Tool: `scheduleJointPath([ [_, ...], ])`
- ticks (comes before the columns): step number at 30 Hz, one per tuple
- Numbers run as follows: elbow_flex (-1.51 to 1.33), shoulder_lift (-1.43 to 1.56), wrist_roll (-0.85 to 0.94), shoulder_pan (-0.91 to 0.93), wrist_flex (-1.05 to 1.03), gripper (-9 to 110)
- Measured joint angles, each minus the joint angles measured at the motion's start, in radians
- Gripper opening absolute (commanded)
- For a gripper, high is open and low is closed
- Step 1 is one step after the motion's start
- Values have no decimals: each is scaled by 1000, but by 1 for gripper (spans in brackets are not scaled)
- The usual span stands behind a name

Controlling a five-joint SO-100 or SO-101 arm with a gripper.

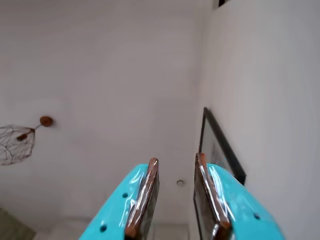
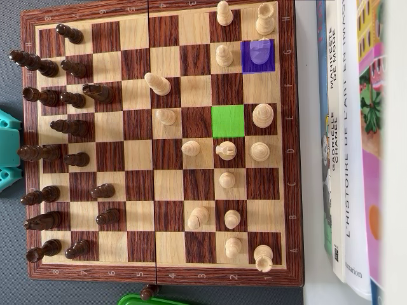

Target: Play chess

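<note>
While the gripper points up at a wall, its jaws sit apart, holding nothing. Chessboard has one purple-tinted square and one green square.

Gripper raised and aimed up and away from the chessboard, with only wall and ceiling behind it in the wrist view. Two turquoise fingers entering from the bottom edge of that view, each lined on its inner face with a brown pad. Jaws parted, a clear gap between the pads, nothing held between them. Tips roughly level, the right finger slightly nearer the camera. In the overhead view, only a turquoise part of the arm visible, just beyond the chessboard's left edge, on the dark pieces' side, not reaching over any square.
</note>
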State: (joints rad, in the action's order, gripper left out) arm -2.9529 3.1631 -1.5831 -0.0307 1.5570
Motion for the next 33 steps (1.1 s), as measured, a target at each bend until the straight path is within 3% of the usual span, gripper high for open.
scheduleJointPath([
  [11, 206, -218, 0, -14, -267, 12],
  [33, 489, -390, 0, -129, -1169, 12],
])
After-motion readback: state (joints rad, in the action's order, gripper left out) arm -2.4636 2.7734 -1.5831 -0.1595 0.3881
